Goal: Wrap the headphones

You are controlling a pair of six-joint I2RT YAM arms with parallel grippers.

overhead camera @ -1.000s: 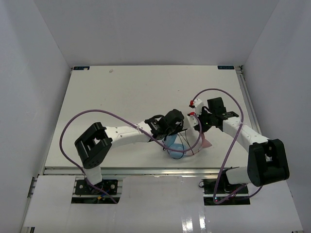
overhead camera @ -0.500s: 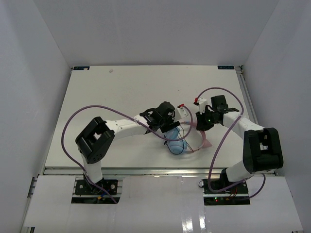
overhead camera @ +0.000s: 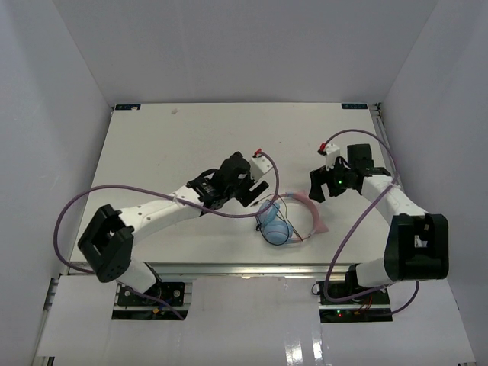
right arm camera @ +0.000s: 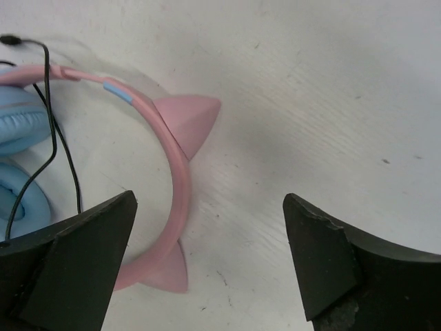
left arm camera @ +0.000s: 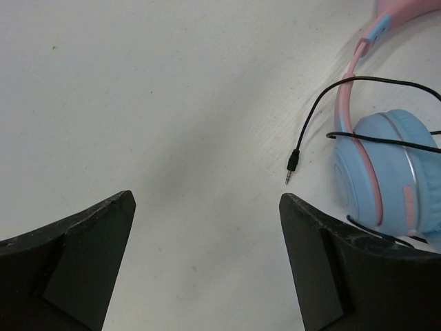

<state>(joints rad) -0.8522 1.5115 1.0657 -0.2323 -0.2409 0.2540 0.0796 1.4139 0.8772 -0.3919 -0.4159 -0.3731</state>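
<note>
Headphones (overhead camera: 286,221), one pair, lie flat on the white counter (overhead camera: 175,152), toward its near edge and between the two arms. Their two light-blue cups (overhead camera: 274,227) sit close together at the left end of the pair, and the single pink headband (overhead camera: 314,215) curves away from them to the right. The right wrist view shows two pink pointed ears (right arm camera: 189,117) on the outside of the headband, one at the upper bend and one lower down, both flat on the counter.

One thin black cord (left arm camera: 324,103) runs loosely over the cups. In the left wrist view it crosses the face of a cup (left arm camera: 386,172) and ends in one plug (left arm camera: 292,165), which lies on bare counter just left of that cup. In the right wrist view two strands of the cord cross inside the headband's curve, beside the cups.

Left arm (overhead camera: 160,213) reaches in from the left. Its jaws stand wide, with only counter between them and the cups just off to their right. Right arm (overhead camera: 393,202) bends in from the right. Its jaws also stand wide, holding nothing, with the headband's curve near their left finger. Neither touches the headphones.

Two purple cables (overhead camera: 114,187) loop along the arms, one on each.
</note>
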